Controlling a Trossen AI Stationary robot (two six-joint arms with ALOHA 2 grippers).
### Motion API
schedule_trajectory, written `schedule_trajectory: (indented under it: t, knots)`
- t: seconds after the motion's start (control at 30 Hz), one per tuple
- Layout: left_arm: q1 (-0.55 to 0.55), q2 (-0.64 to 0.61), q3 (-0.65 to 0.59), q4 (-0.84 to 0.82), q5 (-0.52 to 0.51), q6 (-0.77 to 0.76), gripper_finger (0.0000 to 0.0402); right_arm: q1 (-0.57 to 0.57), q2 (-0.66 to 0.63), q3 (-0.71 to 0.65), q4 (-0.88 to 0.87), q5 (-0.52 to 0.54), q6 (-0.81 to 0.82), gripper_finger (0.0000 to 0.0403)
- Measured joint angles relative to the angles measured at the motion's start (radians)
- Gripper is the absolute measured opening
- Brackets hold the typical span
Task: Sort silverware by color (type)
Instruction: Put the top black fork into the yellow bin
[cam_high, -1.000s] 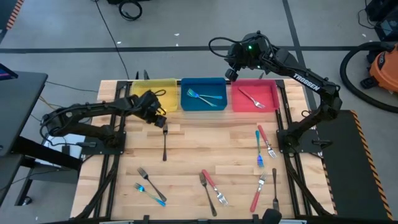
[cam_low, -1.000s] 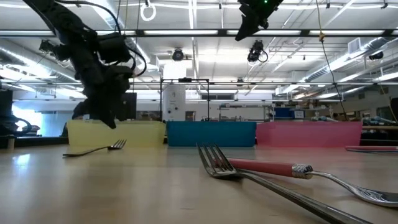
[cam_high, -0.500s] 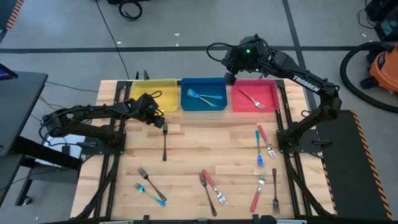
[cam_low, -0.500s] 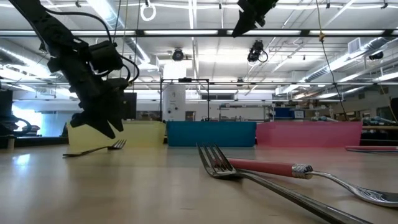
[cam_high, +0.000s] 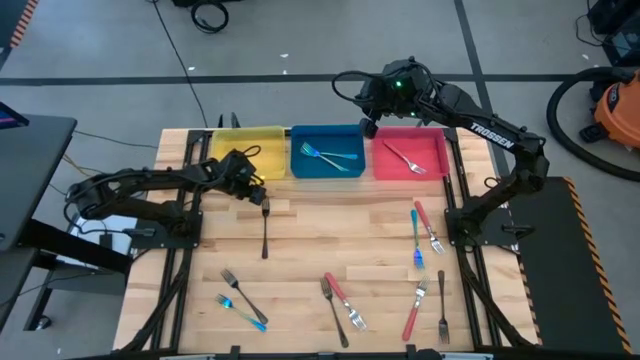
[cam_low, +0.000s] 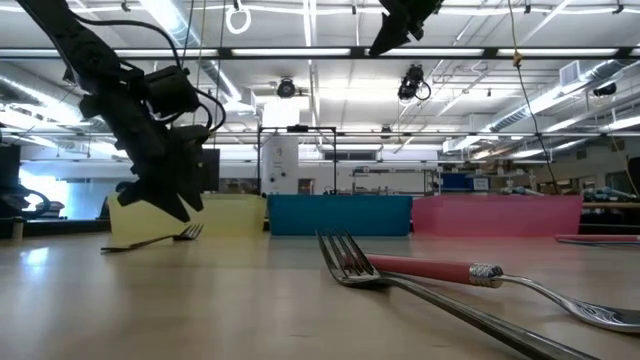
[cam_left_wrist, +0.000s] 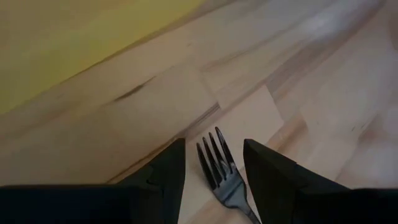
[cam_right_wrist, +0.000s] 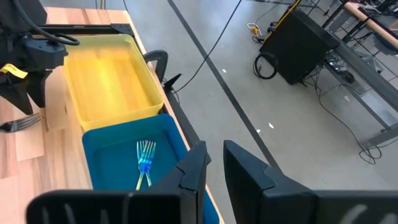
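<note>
the left end effector (cam_high: 262, 193) sits at the left centre of the high view, just below the yellow bin (cam_high: 246, 151), low over the tine end of a dark all-metal fork (cam_high: 265, 227) lying on the wooden surface (cam_high: 330, 245). its wrist picture shows the two fingers parted with the tines between them and nothing gripped yet, a stance that suits a pinch on the fork's head, probably to carry it to the yellow bin, which looks empty.

the right end effector (cam_high: 368, 121) hangs at the upper centre of the frame, above the gap between the blue bin (cam_high: 326, 170) and the red bin (cam_high: 438, 165). its fingers are nearly closed with only a narrow gap, and hold nothing.

blue-handled forks (cam_high: 330, 156) already lie in the blue bin and a red-handled fork (cam_high: 404, 157) in the red one. the remaining forks (cam_high: 343, 302) are scattered across the lower half of the surface, so by my judgement the sort is less than half done.
</note>
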Motion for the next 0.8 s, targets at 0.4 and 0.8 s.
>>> schedule_trajectory:
  t: [0.4, 0.8]
  knots:
    - [-0.008, 0.111, 0.001, 0.059, 0.011, -0.02, 0.0162, 0.0, 0.0, 0.0, 0.0, 0.0, 0.0, 0.0064]
    - [-0.03, 0.16, 0.002, 0.124, 0.034, -0.01, 0.0157, 0.0, 0.0, 0.0, -0.001, 0.0, 0.0, 0.0064]
